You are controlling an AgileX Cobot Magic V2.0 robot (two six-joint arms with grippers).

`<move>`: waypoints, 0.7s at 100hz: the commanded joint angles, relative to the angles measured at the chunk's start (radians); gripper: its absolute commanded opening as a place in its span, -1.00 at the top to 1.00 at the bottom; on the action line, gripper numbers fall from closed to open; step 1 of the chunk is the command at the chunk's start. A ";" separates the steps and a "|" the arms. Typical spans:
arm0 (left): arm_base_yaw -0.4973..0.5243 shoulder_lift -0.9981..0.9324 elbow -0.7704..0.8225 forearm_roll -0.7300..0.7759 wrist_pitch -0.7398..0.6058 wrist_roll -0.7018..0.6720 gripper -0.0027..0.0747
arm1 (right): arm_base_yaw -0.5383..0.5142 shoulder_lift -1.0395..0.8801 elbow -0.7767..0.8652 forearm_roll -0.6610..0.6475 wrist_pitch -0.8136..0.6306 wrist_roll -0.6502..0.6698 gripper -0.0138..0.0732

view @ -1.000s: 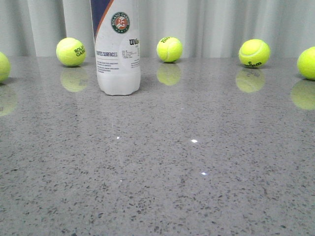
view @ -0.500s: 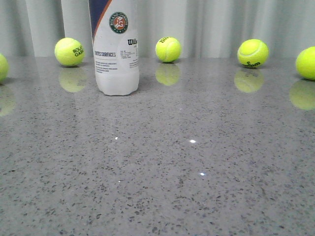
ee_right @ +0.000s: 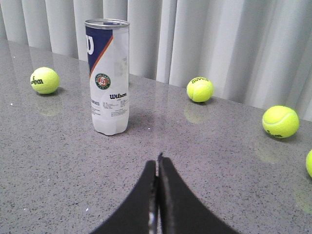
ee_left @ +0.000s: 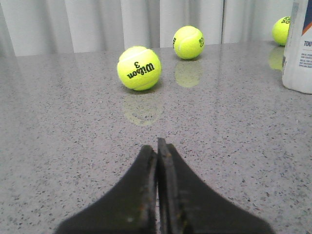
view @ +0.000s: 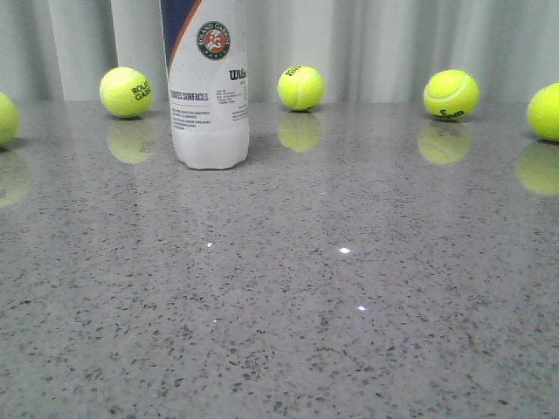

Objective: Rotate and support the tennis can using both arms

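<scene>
Nothing is shifting beyond slight camera wobble: tennis can [view: 209,83] is standing upright on the tabletop [view: 349,297], left gripper [ee_left: 157,146] and right gripper [ee_right: 158,163] both sitting pinched empty, approach pending, needing jaws spread first.

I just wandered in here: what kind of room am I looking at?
Probably a staged test bench, not a home: a bare speckled grey table, a plain pale curtain behind, and only tennis balls and a tennis can.

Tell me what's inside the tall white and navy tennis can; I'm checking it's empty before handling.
The tall opaque white and navy tennis can shows no ball shapes through its walls; its interior past the metal rim isn't visible.
</scene>
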 commanded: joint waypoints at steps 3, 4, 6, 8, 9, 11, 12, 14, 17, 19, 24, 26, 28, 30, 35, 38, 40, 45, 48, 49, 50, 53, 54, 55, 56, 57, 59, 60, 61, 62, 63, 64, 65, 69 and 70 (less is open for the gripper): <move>-0.002 -0.036 0.045 0.001 -0.071 -0.011 0.98 | -0.003 0.012 -0.024 0.010 -0.068 -0.003 0.82; -0.002 -0.036 0.045 0.001 -0.071 -0.011 0.98 | -0.003 0.012 -0.024 0.010 -0.068 -0.003 0.82; -0.002 -0.036 0.045 0.001 -0.071 -0.011 0.98 | -0.003 0.012 -0.024 0.010 -0.068 -0.003 0.82; -0.002 -0.036 0.045 0.001 -0.071 -0.011 0.98 | -0.003 0.012 -0.024 0.010 -0.068 -0.003 0.82; -0.002 -0.036 0.045 0.001 -0.071 -0.011 0.98 | -0.003 0.012 -0.024 0.010 -0.068 -0.003 0.82; -0.002 -0.036 0.045 0.001 -0.071 -0.011 0.98 | -0.003 0.012 -0.024 0.010 -0.068 -0.003 0.82; -0.002 -0.036 0.045 0.001 -0.071 -0.011 0.98 | -0.003 0.012 -0.024 0.010 -0.068 -0.003 0.82; -0.002 -0.036 0.045 0.001 -0.071 -0.011 0.98 | -0.003 0.012 -0.024 0.010 -0.068 -0.003 0.82; -0.002 -0.036 0.045 0.001 -0.071 -0.011 0.98 | -0.003 0.012 -0.024 0.010 -0.068 -0.003 0.82; -0.002 -0.036 0.045 0.001 -0.071 -0.011 0.98 | -0.003 0.012 -0.024 0.010 -0.068 -0.003 0.82; -0.002 -0.036 0.045 0.001 -0.071 -0.011 0.98 | -0.003 0.012 -0.024 0.010 -0.068 -0.003 0.82; -0.002 -0.036 0.045 0.001 -0.071 -0.011 0.98 | -0.003 0.012 -0.024 0.010 -0.068 -0.003 0.82; -0.002 -0.036 0.045 0.001 -0.071 -0.011 0.98 | -0.003 0.012 -0.024 0.010 -0.068 -0.003 0.82; -0.002 -0.036 0.045 0.001 -0.071 -0.011 0.98 | -0.003 0.012 -0.024 0.010 -0.068 -0.003 0.82; -0.002 -0.036 0.045 0.001 -0.071 -0.011 0.98 | -0.003 0.012 -0.022 0.010 -0.068 -0.003 0.82; -0.002 -0.036 0.045 0.001 -0.071 -0.011 0.98 | -0.005 0.012 -0.015 0.010 -0.078 -0.003 0.82; -0.002 -0.036 0.045 0.001 -0.071 -0.011 0.98 | -0.007 0.012 -0.009 0.010 -0.096 -0.003 0.82; -0.002 -0.036 0.045 0.001 -0.071 -0.011 0.98 | -0.026 0.012 0.010 0.007 -0.159 0.002 0.82; -0.002 -0.036 0.045 0.001 -0.071 -0.011 0.98 | -0.046 0.012 0.027 -0.003 -0.224 0.010 0.82; -0.002 -0.036 0.045 0.001 -0.071 -0.011 0.98 | -0.059 0.010 0.031 -0.014 -0.238 0.018 0.82; -0.002 -0.036 0.045 0.001 -0.071 -0.011 0.98 | -0.066 0.010 0.040 -0.021 -0.265 0.022 0.82; -0.002 -0.036 0.045 0.001 -0.071 -0.011 0.98 | -0.098 0.009 0.059 -0.061 -0.316 0.050 0.82; -0.002 -0.036 0.045 0.001 -0.071 -0.011 0.98 | -0.115 0.009 0.070 -0.086 -0.328 0.057 0.82; -0.002 -0.036 0.045 0.001 -0.071 -0.011 0.98 | -0.124 0.009 0.076 -0.100 -0.350 0.065 0.82; -0.002 -0.036 0.045 0.001 -0.071 -0.011 0.98 | -0.143 0.009 0.081 -0.127 -0.360 0.085 0.82; -0.002 -0.036 0.045 0.001 -0.071 -0.011 0.98 | -0.152 0.009 0.092 -0.141 -0.379 0.097 0.82; -0.002 -0.036 0.045 0.001 -0.071 -0.011 0.98 | -0.180 0.009 0.109 -0.183 -0.396 0.137 0.82; -0.002 -0.036 0.045 0.001 -0.071 -0.011 0.98 | -0.190 0.009 0.115 -0.211 -0.413 0.166 0.82; -0.002 -0.036 0.045 0.001 -0.071 -0.011 0.98 | -0.209 0.008 0.127 -0.225 -0.421 0.181 0.82; -0.002 -0.036 0.045 0.001 -0.071 -0.011 0.98 | -0.218 0.009 0.133 -0.238 -0.434 0.196 0.82; -0.002 -0.036 0.045 0.001 -0.071 -0.011 0.98 | -0.236 0.008 0.138 -0.264 -0.441 0.227 0.82; -0.002 -0.036 0.045 0.001 -0.071 -0.011 0.98 | -0.245 0.008 0.151 -0.277 -0.453 0.242 0.82; -0.002 -0.036 0.045 0.001 -0.071 -0.011 0.98 | -0.263 0.005 0.157 -0.302 -0.459 0.272 0.82; -0.002 -0.036 0.045 0.001 -0.071 -0.011 0.98 | -0.305 -0.004 0.197 -0.355 -0.485 0.338 0.82; -0.002 -0.036 0.045 0.001 -0.071 -0.011 0.98 | -0.321 -0.009 0.205 -0.372 -0.488 0.360 0.82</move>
